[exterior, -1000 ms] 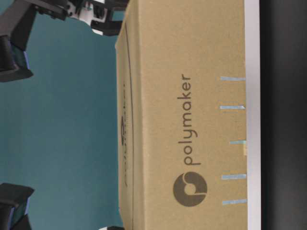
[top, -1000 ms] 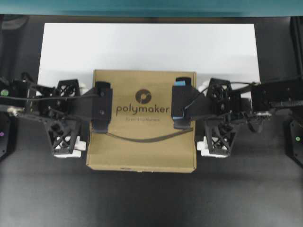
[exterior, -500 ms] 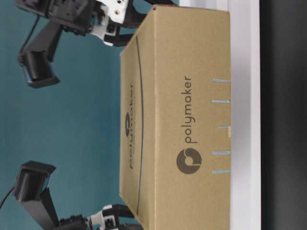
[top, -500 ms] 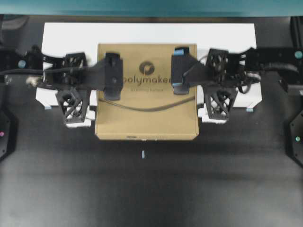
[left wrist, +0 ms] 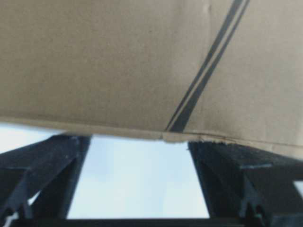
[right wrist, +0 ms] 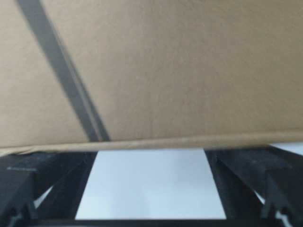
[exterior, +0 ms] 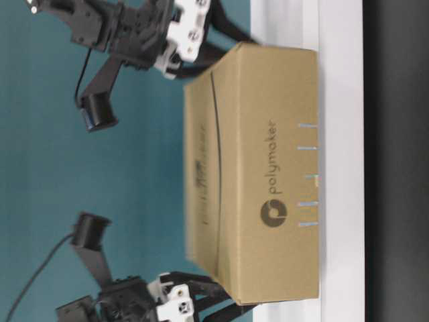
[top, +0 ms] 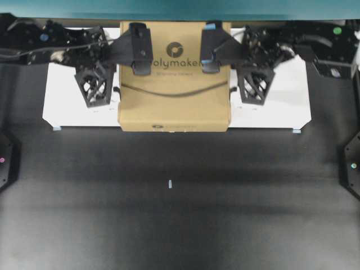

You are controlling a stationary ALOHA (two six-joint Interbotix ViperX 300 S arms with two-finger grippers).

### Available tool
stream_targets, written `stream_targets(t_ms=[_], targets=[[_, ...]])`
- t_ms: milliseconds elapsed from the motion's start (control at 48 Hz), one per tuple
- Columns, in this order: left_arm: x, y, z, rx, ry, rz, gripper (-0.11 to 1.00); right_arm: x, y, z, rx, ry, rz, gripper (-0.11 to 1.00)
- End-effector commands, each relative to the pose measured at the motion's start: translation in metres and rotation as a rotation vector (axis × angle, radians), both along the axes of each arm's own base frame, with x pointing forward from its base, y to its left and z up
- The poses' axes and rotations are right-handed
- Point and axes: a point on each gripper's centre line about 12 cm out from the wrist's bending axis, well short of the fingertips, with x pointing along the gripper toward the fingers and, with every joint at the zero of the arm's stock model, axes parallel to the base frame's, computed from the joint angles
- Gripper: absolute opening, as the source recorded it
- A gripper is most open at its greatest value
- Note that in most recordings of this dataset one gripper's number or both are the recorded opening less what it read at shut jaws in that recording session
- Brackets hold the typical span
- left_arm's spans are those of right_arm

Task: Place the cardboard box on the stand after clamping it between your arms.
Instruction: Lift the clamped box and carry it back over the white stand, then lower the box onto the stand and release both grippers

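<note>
The brown cardboard box [top: 174, 107] printed "polymaker" sits over the middle of the white stand [top: 270, 107], clamped between my two arms. My left gripper [top: 115, 64] presses its open fingers flat against the box's left side. On the other side my right gripper [top: 232, 64] does the same, also open. In the left wrist view the box wall [left wrist: 118, 61] fills the top, with the stand [left wrist: 137, 179] showing between the spread fingers [left wrist: 38, 165]. The right wrist view matches: box [right wrist: 165, 71] above, stand [right wrist: 151, 184] below. From table level the box [exterior: 255, 201] meets the stand [exterior: 342, 168]; I cannot tell whether it rests on it.
Dark table [top: 169, 225] stretches in front of the stand, with a small pale mark [top: 170, 183] on it. Black arm bases stand at the left [top: 4, 160] and right [top: 351, 169] edges. A teal wall [top: 169, 7] runs behind the stand.
Both arms have carried the clamped box away from the front of the table, back over the stand. The grippers stayed open against its sides.
</note>
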Motion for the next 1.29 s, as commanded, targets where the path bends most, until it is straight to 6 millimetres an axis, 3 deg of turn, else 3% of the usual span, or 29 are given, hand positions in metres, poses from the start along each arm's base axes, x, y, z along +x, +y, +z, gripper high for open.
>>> stream_targets(t_ms=[0, 375, 584, 834, 1105, 1271], targets=[[0.02, 0.011, 0.023, 0.04, -0.109, 0.003, 0.79, 0.028, -0.003, 0.019, -0.012, -0.131, -0.009, 0.83], [0.002, 0.04, 0.016, 0.055, -0.098, 0.07, 0.79, 0.012, -0.019, -0.007, -0.011, -0.083, -0.033, 0.83], [0.002, 0.039, 0.015, 0.049, -0.105, 0.08, 0.79, 0.004, -0.027, -0.009, -0.015, -0.087, -0.058, 0.83], [0.003, 0.02, 0.01, 0.021, -0.097, 0.065, 0.79, -0.004, -0.029, -0.014, -0.021, -0.067, -0.047, 0.83], [-0.023, 0.013, 0.006, 0.016, -0.083, 0.081, 0.79, -0.006, -0.028, -0.012, -0.02, -0.074, -0.054, 0.82], [-0.036, 0.02, 0.01, 0.032, -0.104, 0.109, 0.79, -0.016, -0.029, -0.008, -0.021, -0.08, -0.072, 0.83]])
